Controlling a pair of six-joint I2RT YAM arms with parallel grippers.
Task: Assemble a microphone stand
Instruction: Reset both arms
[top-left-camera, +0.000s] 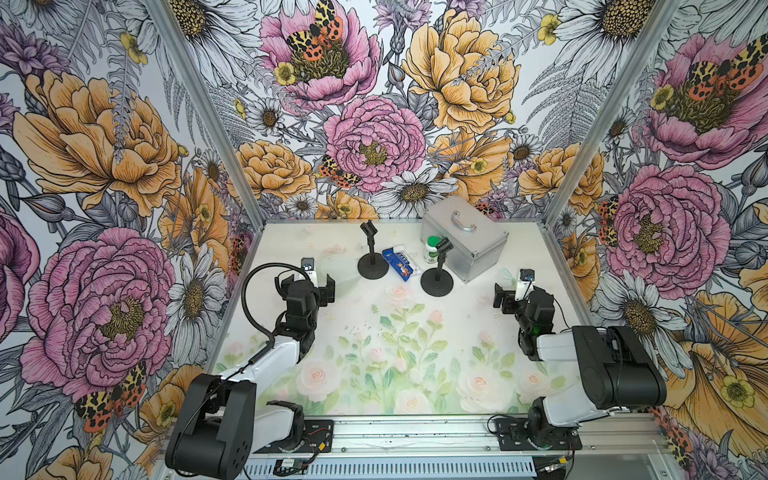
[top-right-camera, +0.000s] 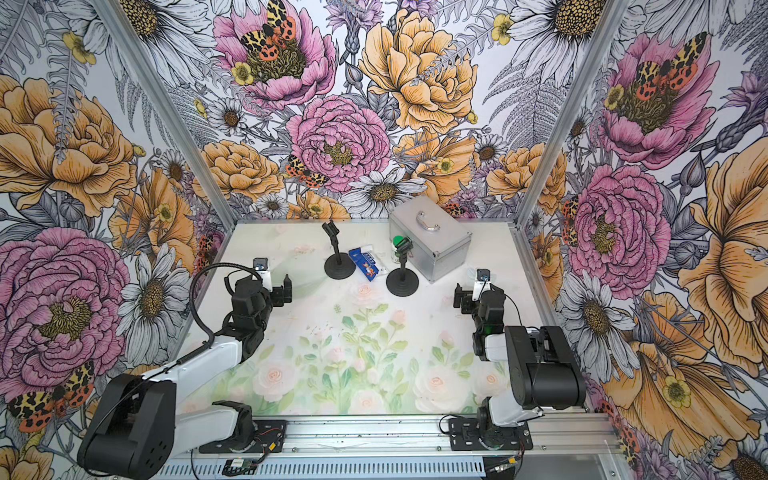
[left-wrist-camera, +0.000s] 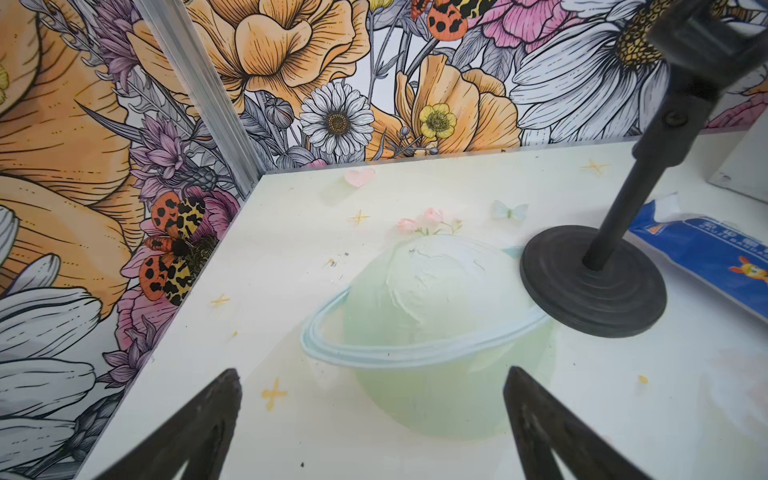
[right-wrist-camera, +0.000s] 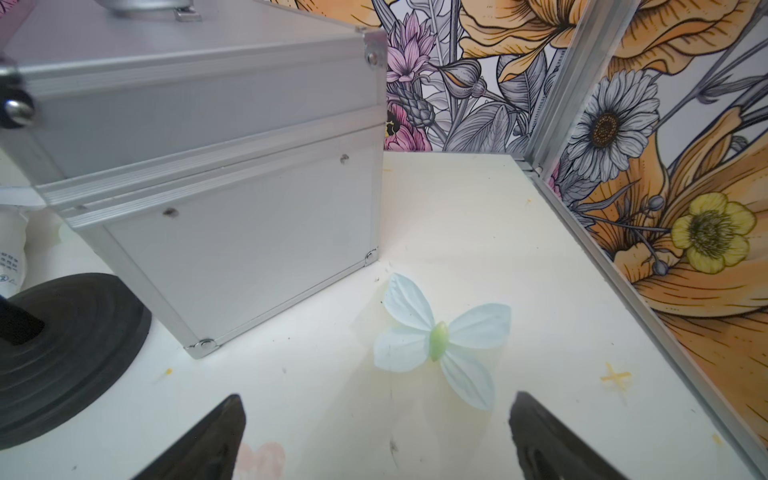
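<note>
Black stand (left-wrist-camera: 590, 291) stood straight up just ahead of your left fingers (left-wrist-camera: 199, 428), nearer them than your right fingers (right-wrist-camera: 208, 449); both pairs were wide open, empty.

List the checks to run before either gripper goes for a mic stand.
1. Left gripper open and empty: ok.
2. Right gripper open and empty: ok.
3. Left stand upright on its base, clip on top: ok.
4. Right stand upright, clip on top: ok.
5. Room around right stand: not ok; white bottle and silver case stand close behind it.
6. Blue packet clear of both bases: cannot tell.
</note>
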